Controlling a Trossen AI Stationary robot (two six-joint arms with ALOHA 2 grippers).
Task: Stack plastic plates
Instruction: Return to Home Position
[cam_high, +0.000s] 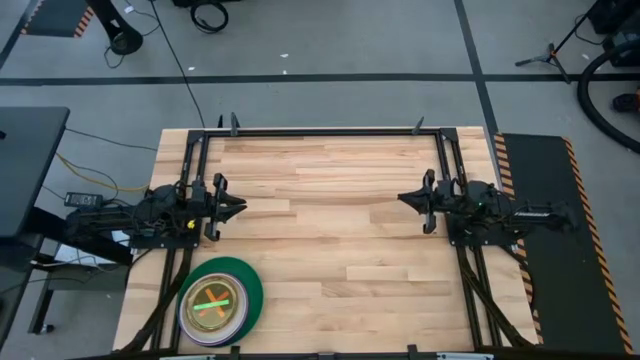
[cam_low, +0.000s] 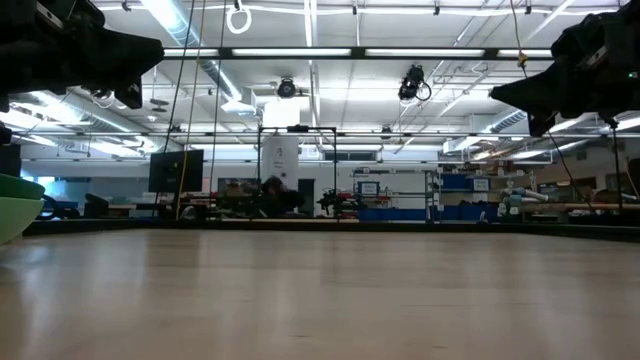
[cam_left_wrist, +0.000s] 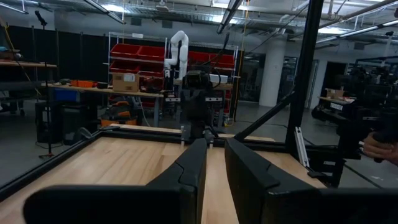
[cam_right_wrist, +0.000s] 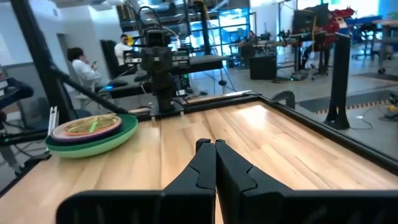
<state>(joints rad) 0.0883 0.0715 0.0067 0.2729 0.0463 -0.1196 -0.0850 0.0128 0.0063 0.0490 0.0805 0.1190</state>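
Observation:
The plastic plates sit in one stack (cam_high: 220, 300) at the table's near left corner. In the right wrist view the stack (cam_right_wrist: 93, 134) has a large light green plate at the bottom resting on the wood, then dark green, purple and paler plates, with an orange one and a lime streak on top. The low view shows only its green edge (cam_low: 14, 205). My left gripper (cam_high: 242, 207) hovers at the table's left side, beyond the stack, its fingers (cam_left_wrist: 216, 144) slightly open. My right gripper (cam_high: 402, 198) hovers at the right side, shut (cam_right_wrist: 214, 144), far from the stack.
Black frame rails (cam_high: 330, 131) run along the table's far edge and both sides. Bare wood (cam_high: 330, 230) lies between the two grippers. People stand in the room beyond the table (cam_right_wrist: 81, 68), and a hand (cam_left_wrist: 380, 147) shows at the left wrist picture's edge.

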